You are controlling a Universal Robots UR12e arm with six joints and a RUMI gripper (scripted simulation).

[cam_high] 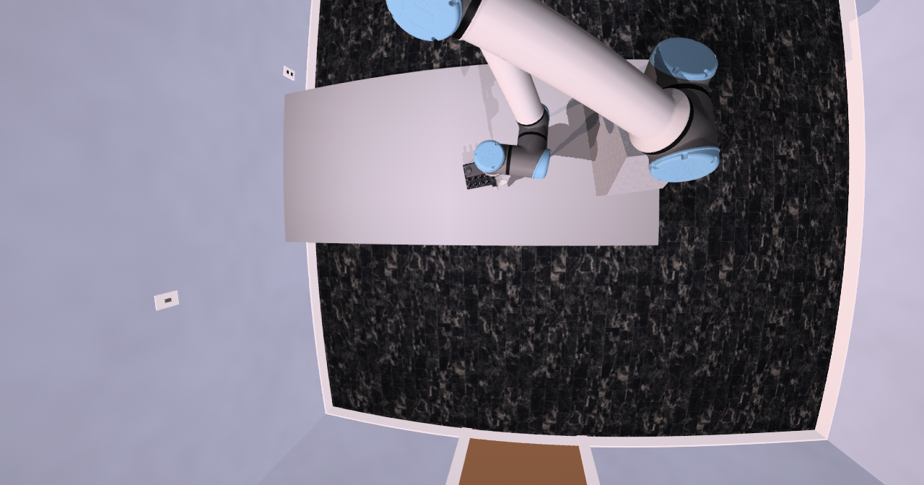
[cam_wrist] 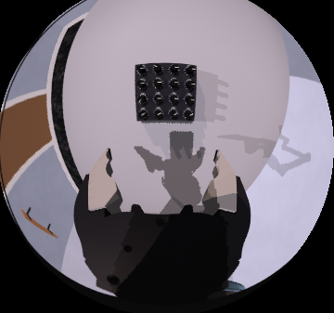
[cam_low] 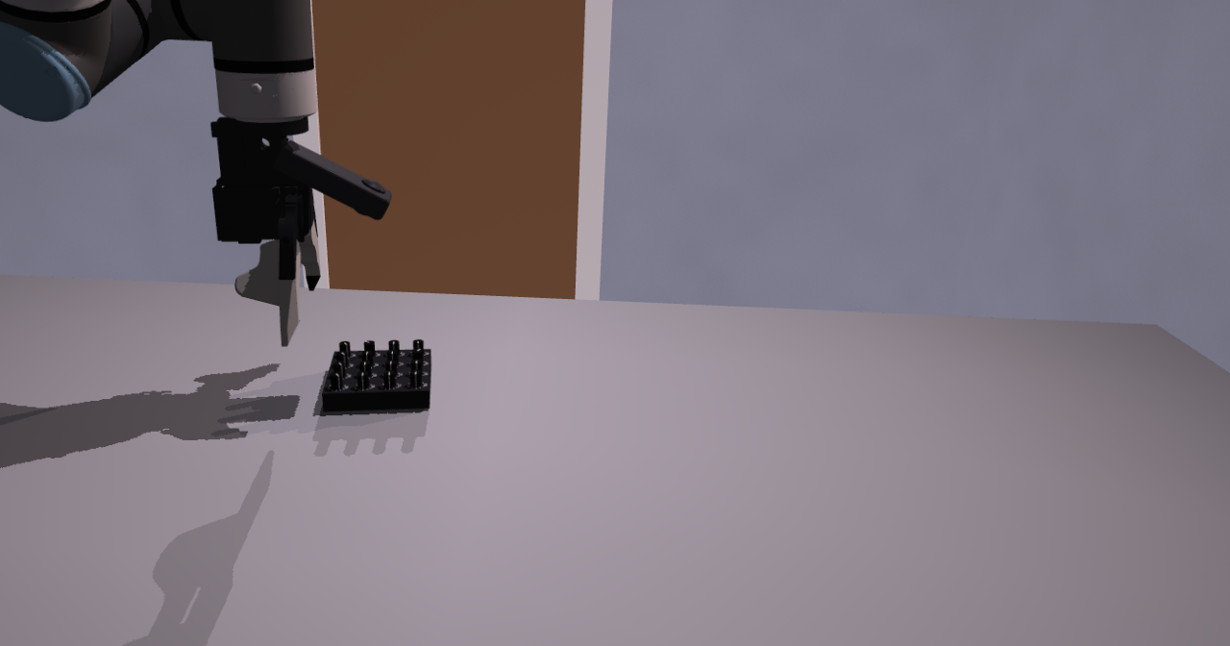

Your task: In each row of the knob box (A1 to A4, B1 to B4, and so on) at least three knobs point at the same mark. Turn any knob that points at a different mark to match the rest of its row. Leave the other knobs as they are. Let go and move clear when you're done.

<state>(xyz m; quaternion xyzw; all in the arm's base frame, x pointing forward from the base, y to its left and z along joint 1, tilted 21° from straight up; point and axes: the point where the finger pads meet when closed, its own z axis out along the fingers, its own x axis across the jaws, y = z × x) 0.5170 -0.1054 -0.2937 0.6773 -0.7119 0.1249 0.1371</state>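
Table: long, pale (cam_high: 388, 159) (cam_low: 730, 470) (cam_wrist: 172, 34), set over a dark tiled floor (cam_high: 568, 327); one box is borne on it, and shadows of the arm are cast across it.

Arm (cam_high: 568, 55) (cam_low: 258, 22): one, with pale links and blue caps, reached out over the table from above. Part of the box is hidden by it in the top view.

Gripper (cam_low: 285, 315) (cam_wrist: 162, 149): one, pointed downward, jaws spread wide, nothing held. It is suspended above the table, near the box but apart from it.

Box (cam_high: 478, 182) (cam_low: 376, 400) (cam_wrist: 166, 91): one, black, seated flat on the table. It is placed ahead of the gripper in the wrist view.

Knobs (cam_low: 393, 347) (cam_wrist: 174, 84): sixteen, black, upright, in four rows of four. Pale marks are seen around them, but row letters and exact pointer directions are too small to be read with certainty; which knobs are at odds with their rows cannot be told.

Risks, as judged: a wrong knob may be turned if a pointer is misread at this scale. Neighbours may be knocked off their marks if the descent is made with the fingers so wide between closely set knobs. The box may be slid or twisted if a knob is gripped off-centre. A turn may be stopped short or overrun if the grip slips.
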